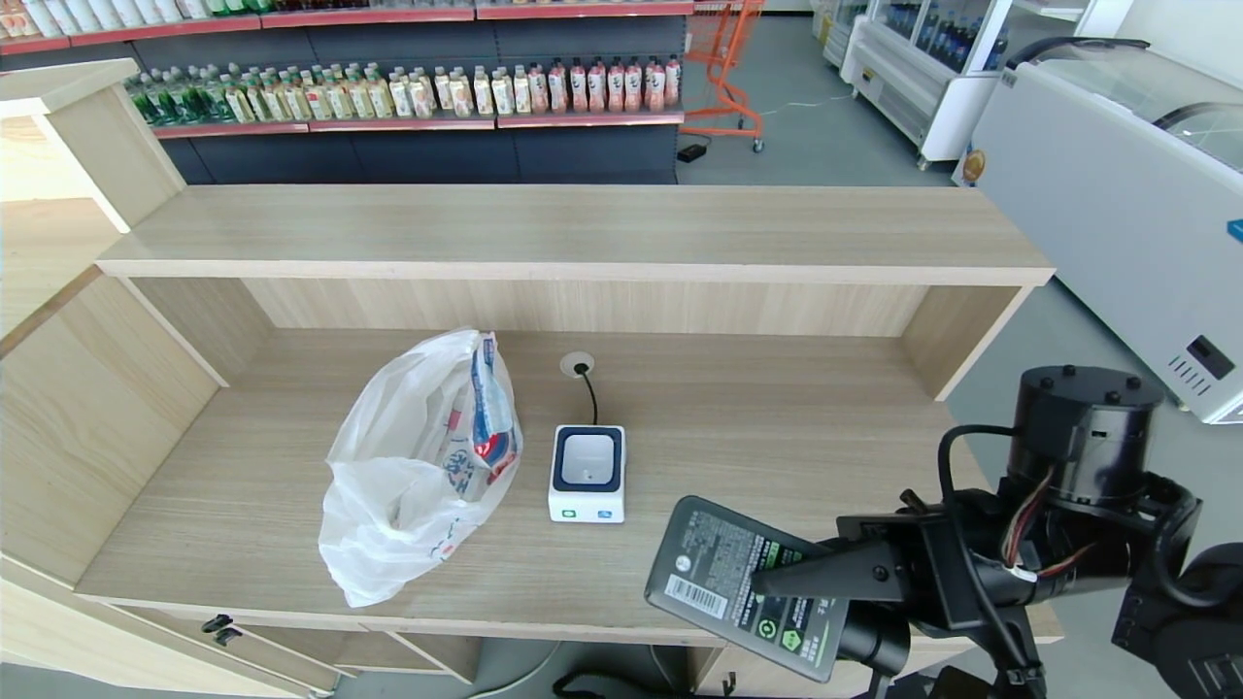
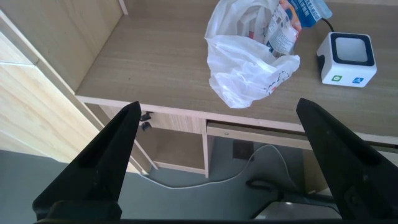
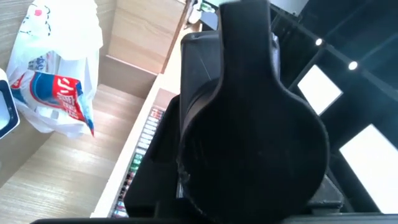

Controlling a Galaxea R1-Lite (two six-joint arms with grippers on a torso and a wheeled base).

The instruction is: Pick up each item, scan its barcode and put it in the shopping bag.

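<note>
**Head view:** At a shop checkout counter [image 1: 777, 427], the right pincer [image 1: 777, 581] has its fingers closed on 1 edge of a flat dark-grey pack [image 1: 714, 563], holding it over the counter's front rim. The pack's white barcode label [image 1: 696, 595] faces up and away from the scanner [image 1: 587, 473]. The scanner sits ahead of the pincer and to its left, with its window pointing upward. On that showing the scan is not yet done, and the pack would need turning label-down over the window. Farther to the pincer's left, just past the scanner, the white shopping bag [image 1: 408, 476] slumps with its mouth open and printed packets [image 1: 486, 417] inside. It looks close enough to the scanner for a short carry once the code is read.

**Left wrist view:** The left pincer [image 2: 217, 124] hangs with its 2 fingers [image 2: 106, 162] spread wide and nothing between them, off the counter's front edge. The shopping bag [image 2: 249, 68] lies ahead of it, and the scanner [image 2: 348, 56] is beside the bag. It appears to be parked clear of the other arm's route.

**Right wrist view:** The right pincer's dark finger looms close over the pack. The shopping bag [image 3: 56, 81] and its packets lie beyond it on the counter.
</note>
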